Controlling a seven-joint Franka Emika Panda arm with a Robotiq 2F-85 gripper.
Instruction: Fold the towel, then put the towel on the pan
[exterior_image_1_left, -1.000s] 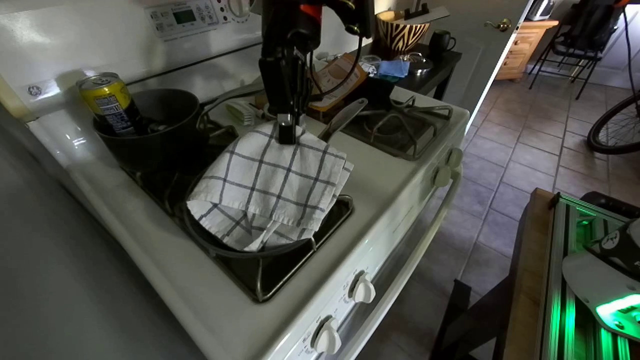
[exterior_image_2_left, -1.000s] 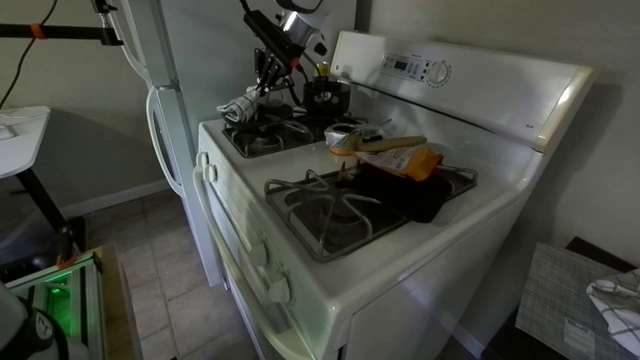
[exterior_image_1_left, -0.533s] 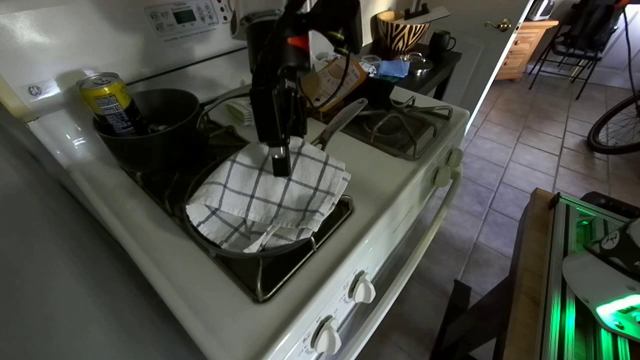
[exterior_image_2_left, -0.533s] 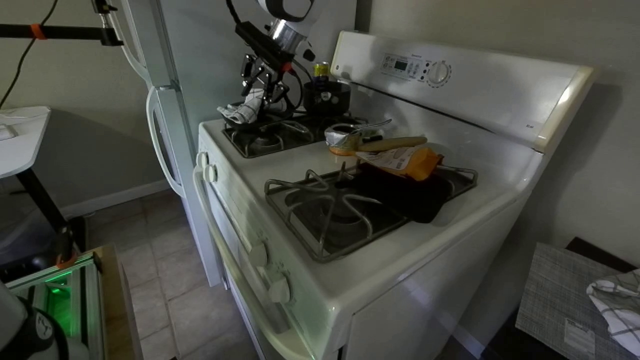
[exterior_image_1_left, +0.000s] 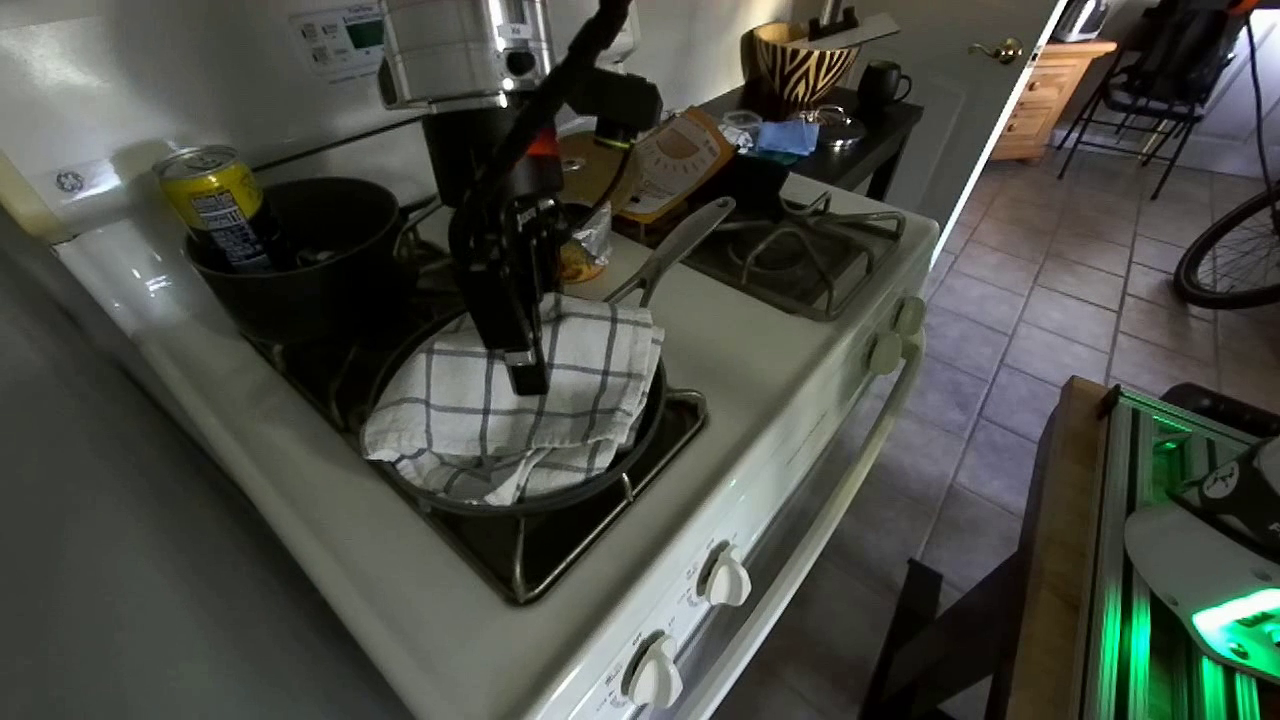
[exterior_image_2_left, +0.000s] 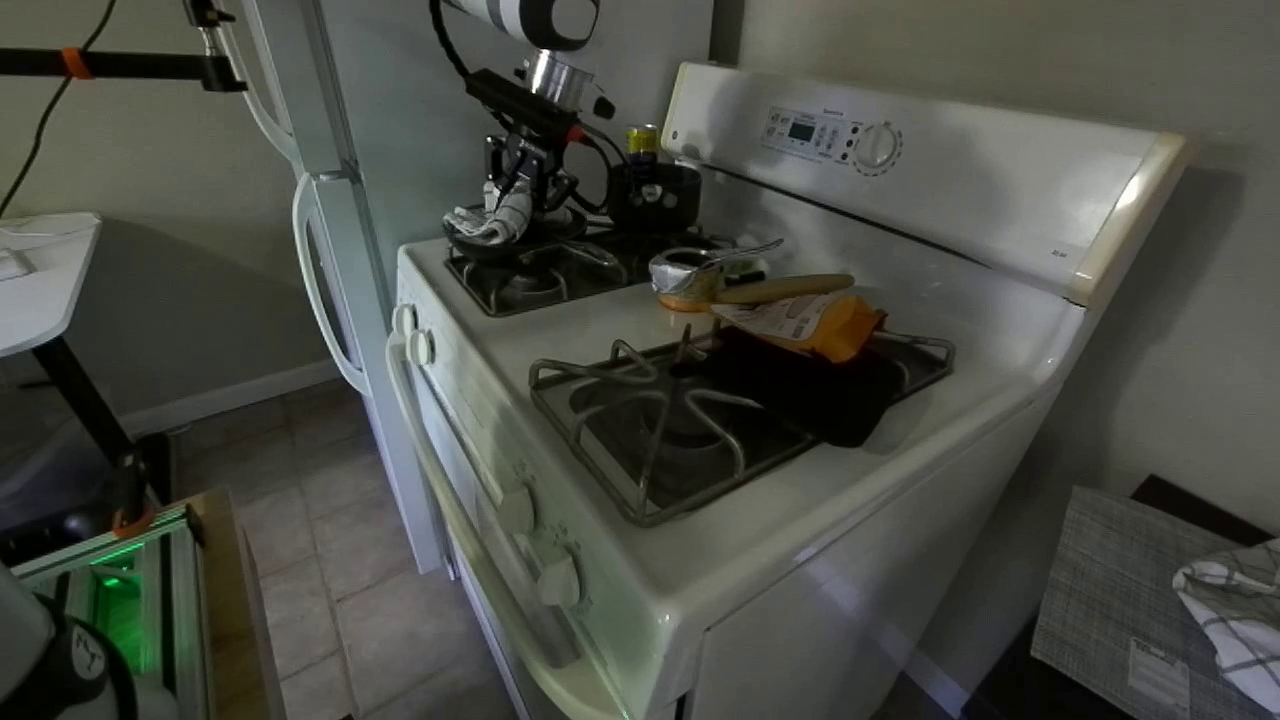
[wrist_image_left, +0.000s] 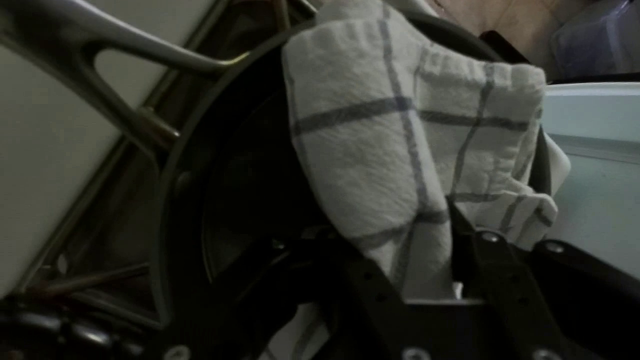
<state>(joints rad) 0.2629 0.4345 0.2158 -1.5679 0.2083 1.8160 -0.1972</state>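
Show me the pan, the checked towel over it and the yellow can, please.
Pan (wrist_image_left: 250, 172): wrist view, on its bare dark inside.
Checked towel (exterior_image_1_left: 500, 424): in an exterior view, on its upper layer.
Yellow can (exterior_image_1_left: 220, 210): in an exterior view, on its side.

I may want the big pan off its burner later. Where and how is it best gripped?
Probably by its long handle, beyond the fork, from above and pinching across its width. In an exterior view that slim stretch sticks out past the rim of the pan, over the white stovetop, apart from the towel.
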